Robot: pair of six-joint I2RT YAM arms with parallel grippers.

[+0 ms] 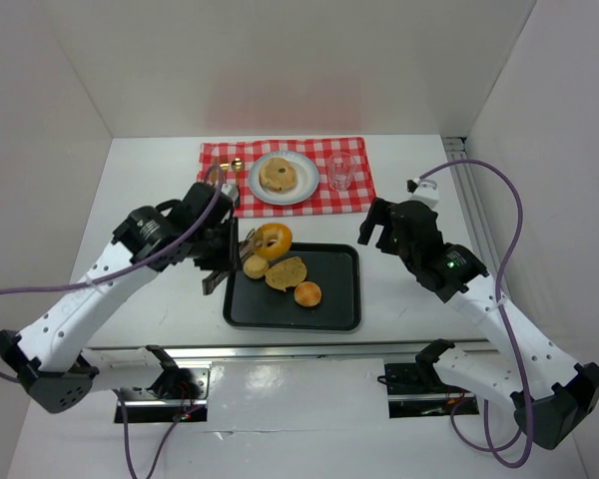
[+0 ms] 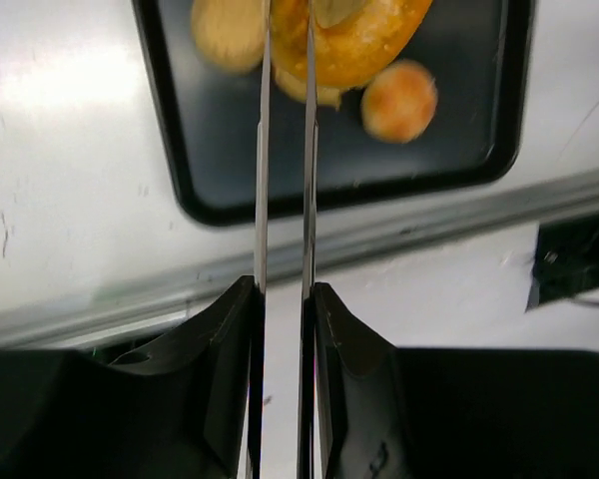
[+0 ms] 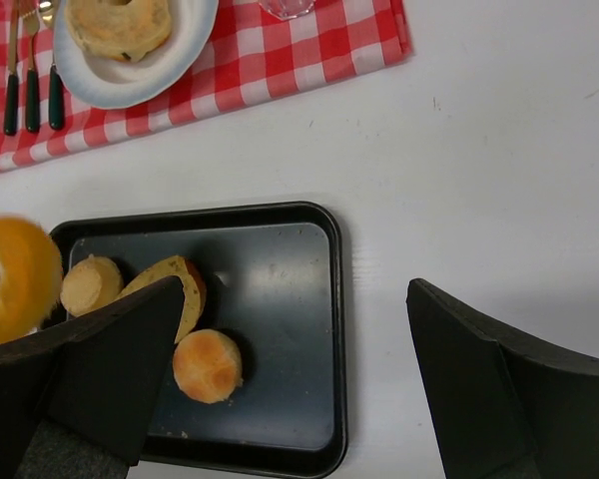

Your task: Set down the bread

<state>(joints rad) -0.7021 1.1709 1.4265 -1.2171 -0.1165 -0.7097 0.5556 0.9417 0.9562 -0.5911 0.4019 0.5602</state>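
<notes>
Currently my left gripper clenches 1 bagel over the tray; placing it is not yet done, and my right gripper hangs spread.

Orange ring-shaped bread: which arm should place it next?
Left. The left gripper is shut on the orange ring-shaped bread above the black tray; the right gripper hangs open and empty beside the tray.

Robot lab, white-walled booth, aluminium rail
</notes>
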